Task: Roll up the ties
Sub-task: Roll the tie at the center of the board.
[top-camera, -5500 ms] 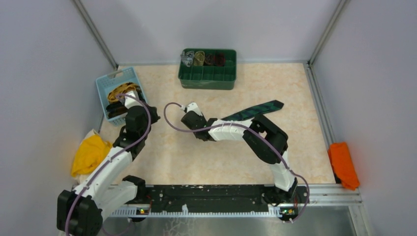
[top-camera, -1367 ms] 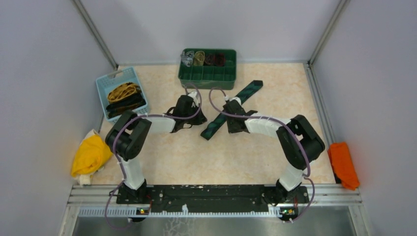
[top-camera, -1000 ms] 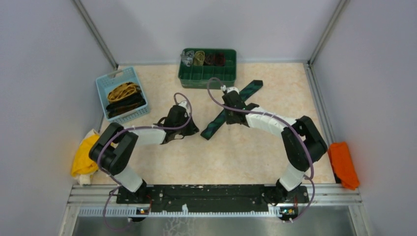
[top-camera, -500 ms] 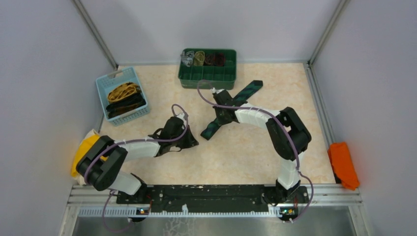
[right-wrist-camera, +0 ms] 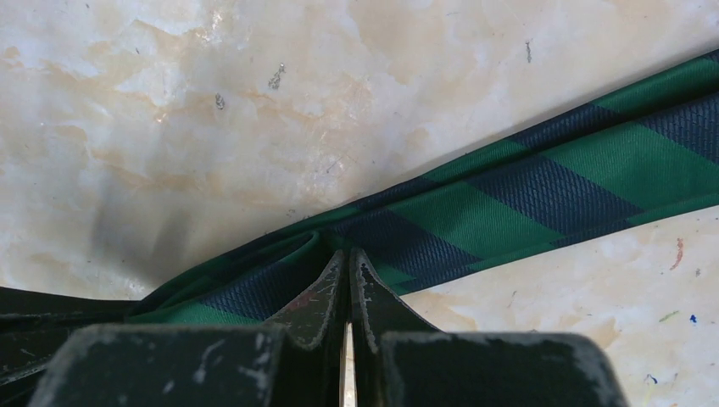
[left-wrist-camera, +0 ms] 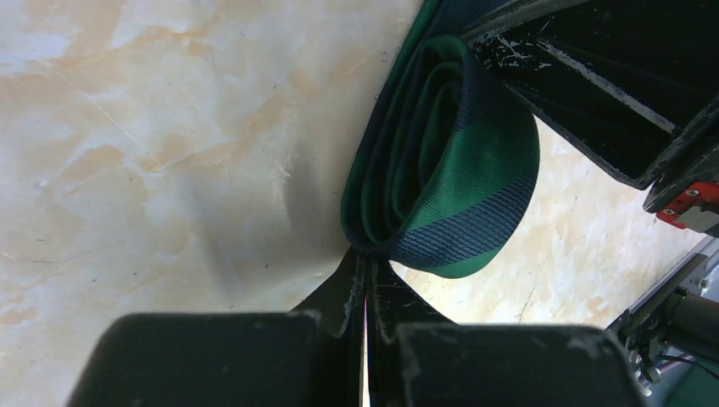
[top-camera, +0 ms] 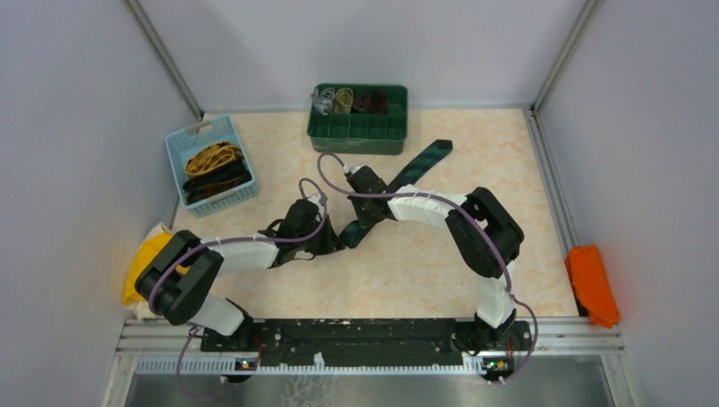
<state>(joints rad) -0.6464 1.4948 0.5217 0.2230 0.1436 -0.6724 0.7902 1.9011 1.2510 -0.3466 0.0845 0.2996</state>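
Right jaws slid along green striped tie; its end loosely coiled.

- I can read no text, label, brand, number or sign in any of my three views.
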